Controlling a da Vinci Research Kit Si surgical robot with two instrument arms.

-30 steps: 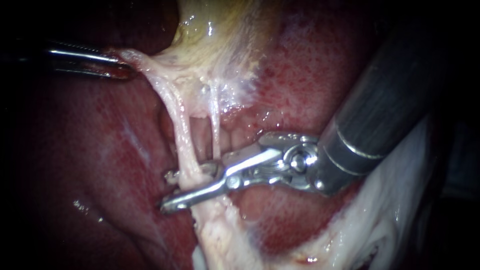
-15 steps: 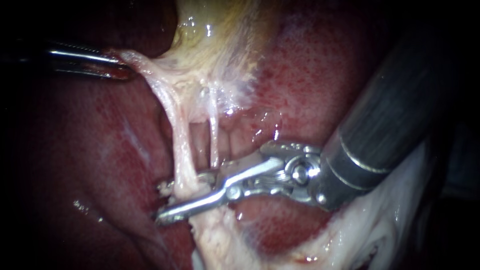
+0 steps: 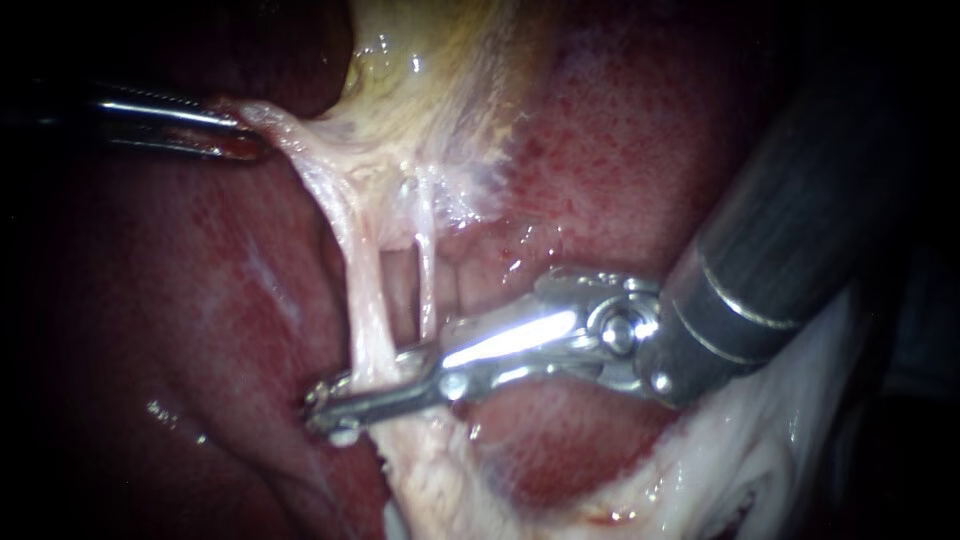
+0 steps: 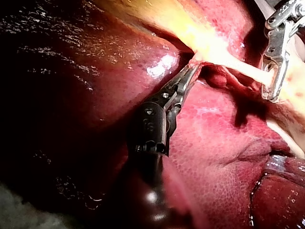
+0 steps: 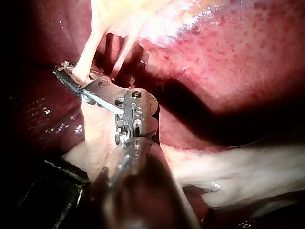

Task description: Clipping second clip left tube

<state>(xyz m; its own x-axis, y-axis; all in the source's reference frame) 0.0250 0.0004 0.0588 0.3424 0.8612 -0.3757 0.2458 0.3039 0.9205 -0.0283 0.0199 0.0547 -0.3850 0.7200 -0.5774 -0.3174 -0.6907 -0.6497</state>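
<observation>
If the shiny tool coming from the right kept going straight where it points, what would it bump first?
The right instrument has its jaws shut on the left tube, so it touches that now. Just past its tips lies the liver, probably next; depth is unclear.

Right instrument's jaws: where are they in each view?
Endoscope view: right instrument's jaws, low and left of centre, shut on the left tube.
Left wrist view: beyond the left instrument gripping tissue, jaws across the same tube.
Right wrist view: ahead of its own shaft, jaws around that tube.
Shared landmark: the left tube.
</observation>
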